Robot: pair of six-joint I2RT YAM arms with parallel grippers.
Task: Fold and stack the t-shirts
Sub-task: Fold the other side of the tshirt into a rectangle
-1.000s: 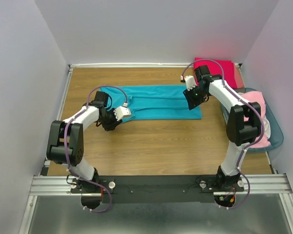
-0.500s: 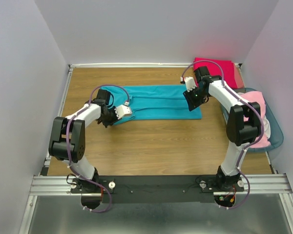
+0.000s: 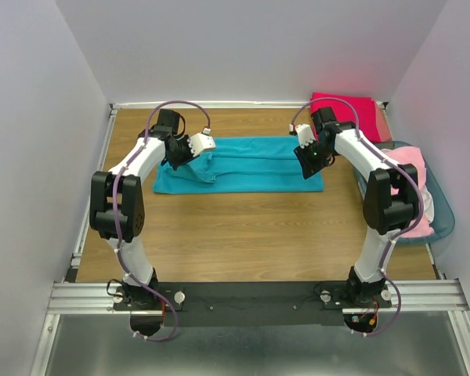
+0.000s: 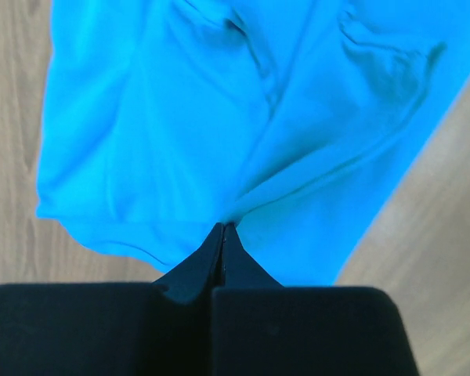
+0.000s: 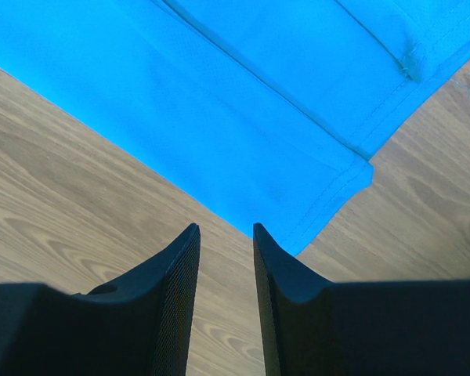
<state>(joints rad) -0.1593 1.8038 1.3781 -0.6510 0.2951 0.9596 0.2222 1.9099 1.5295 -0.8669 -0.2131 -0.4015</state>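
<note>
T-shirt (image 3: 251,168) pinched in closed left end effector (image 4: 222,235), right end effector (image 5: 223,229) part-open, empty, pointing down

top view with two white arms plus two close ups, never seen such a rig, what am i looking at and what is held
Two robot arms are bolted at the near edge of a wooden table. The wide picture looks down from above; the two close-ups come from cameras on each wrist. A teal t-shirt lies on the table. The left gripper is shut, pinching its cloth. The right gripper is open over the shirt's other end, holding nothing. A crimson shirt lies at the far right corner, beside a basket of pink shirts.
</note>
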